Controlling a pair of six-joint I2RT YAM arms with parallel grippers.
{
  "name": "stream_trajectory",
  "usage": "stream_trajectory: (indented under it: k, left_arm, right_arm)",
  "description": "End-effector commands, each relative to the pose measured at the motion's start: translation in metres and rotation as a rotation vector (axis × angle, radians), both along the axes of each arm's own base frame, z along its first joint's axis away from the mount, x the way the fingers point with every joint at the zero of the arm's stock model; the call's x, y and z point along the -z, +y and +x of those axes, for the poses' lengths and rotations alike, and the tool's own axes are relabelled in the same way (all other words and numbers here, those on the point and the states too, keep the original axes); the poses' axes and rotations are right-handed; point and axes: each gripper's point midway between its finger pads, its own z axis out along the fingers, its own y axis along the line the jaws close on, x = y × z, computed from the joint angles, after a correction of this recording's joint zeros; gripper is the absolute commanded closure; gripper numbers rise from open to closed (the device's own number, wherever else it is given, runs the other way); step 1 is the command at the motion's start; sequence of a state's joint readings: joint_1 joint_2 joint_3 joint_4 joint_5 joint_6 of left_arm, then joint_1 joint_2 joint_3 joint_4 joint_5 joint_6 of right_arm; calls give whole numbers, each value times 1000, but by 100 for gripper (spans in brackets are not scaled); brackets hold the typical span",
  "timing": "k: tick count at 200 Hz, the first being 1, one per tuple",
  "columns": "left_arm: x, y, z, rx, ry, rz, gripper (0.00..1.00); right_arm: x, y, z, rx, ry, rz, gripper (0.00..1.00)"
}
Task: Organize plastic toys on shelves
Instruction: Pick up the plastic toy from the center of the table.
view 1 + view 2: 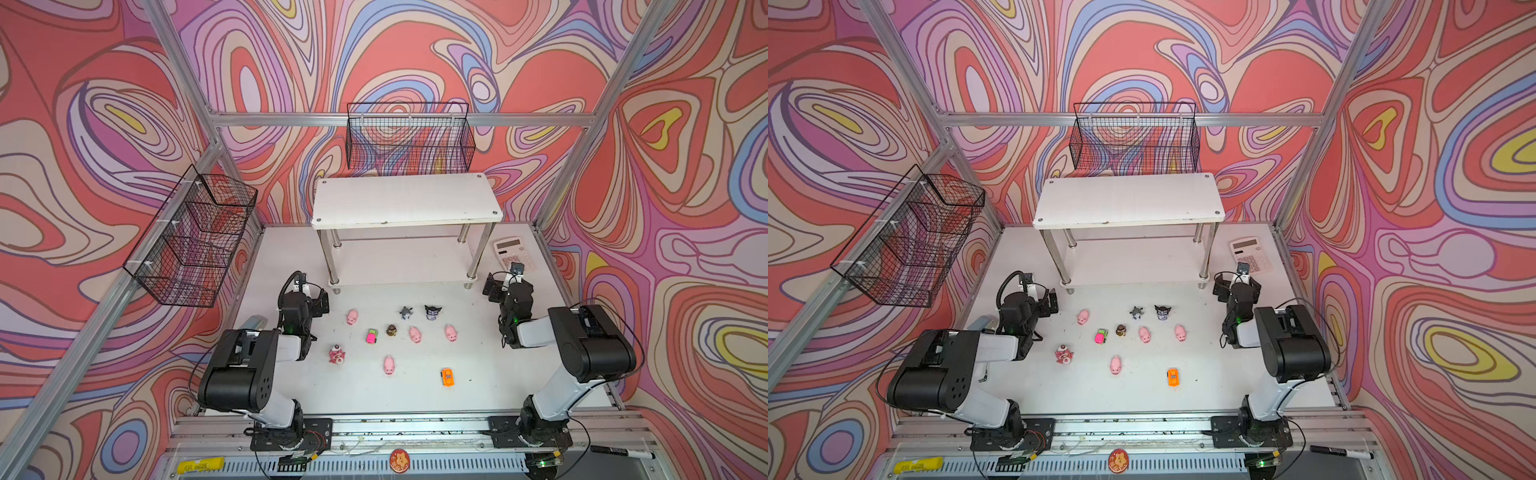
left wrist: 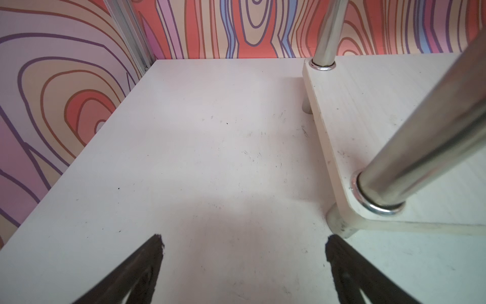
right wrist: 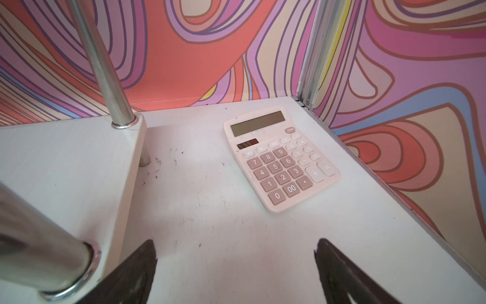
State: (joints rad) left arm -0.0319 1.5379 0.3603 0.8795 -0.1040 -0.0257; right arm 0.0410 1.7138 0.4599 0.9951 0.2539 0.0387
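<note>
Ten small, glossy moulded plastic toys [image 1: 391, 330] lie well apart on the scuffed matte white surface [image 1: 361, 399], in front of the two-tier rack of flat white boards on round chrome tube legs [image 1: 405, 201]. They include rounded pink pigs [image 1: 352, 317], a boxy orange car [image 1: 447, 377], a dark horned figurine [image 1: 432, 311] and others too small to make out. The tapered black left fingers [image 2: 136, 271] stand wide beside the rack's rounded lower corner. The right fingers [image 3: 339, 273], equally wide, face open surface between the rack's edge and a rounded pale-pink calculator [image 3: 281, 158].
</note>
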Motion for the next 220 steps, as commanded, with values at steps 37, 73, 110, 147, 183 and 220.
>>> stream_trajectory:
  k: [37, 73, 110, 147, 183, 220]
  left_arm:
    - [-6, -1, 6, 12, -16, 10, 0]
    - [-6, 0, 6, 12, -16, 10, 0]
    - [-6, -1, 6, 13, -15, 10, 0]
    - [-6, 0, 6, 11, -15, 10, 0]
    - [-6, -1, 6, 13, -14, 10, 0]
    - [-6, -1, 7, 12, -16, 9, 0]
  right_arm:
    - [6, 3, -2, -8, 14, -2, 1]
    - [6, 2, -2, -4, 11, -4, 2]
    - [6, 2, -2, -7, 12, -2, 2]
    - [7, 3, -1, -10, 16, 2, 2]
    - [7, 4, -1, -11, 17, 2, 1]
    - [7, 3, -1, -10, 17, 2, 2]
